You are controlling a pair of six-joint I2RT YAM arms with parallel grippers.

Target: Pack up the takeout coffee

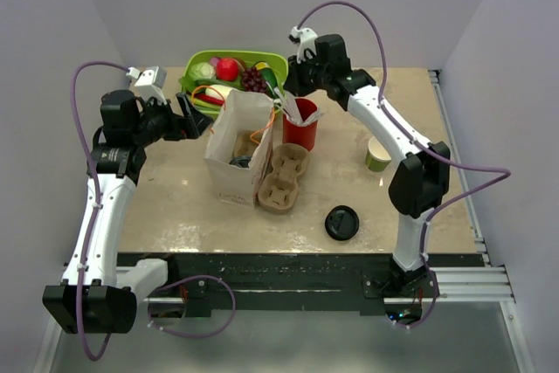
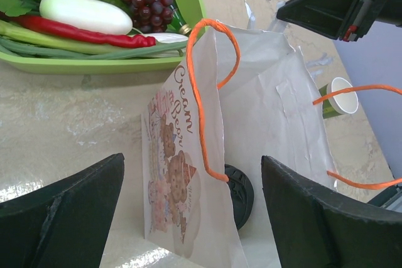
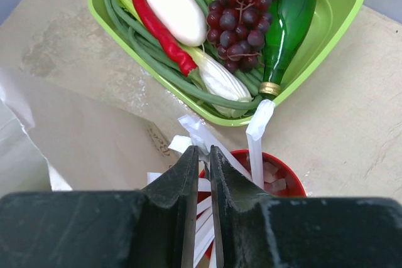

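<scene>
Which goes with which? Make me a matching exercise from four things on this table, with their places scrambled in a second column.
Things:
1. green cup
2. black lid
3. green bottle
4. white sticks

Places:
A. standing in the red cup
B. lying in the green tray
C. flat on the table, near its front edge
D. upright and uncovered, to the right of the red cup

Pairs: 1-D, 2-C, 3-B, 4-A
</scene>
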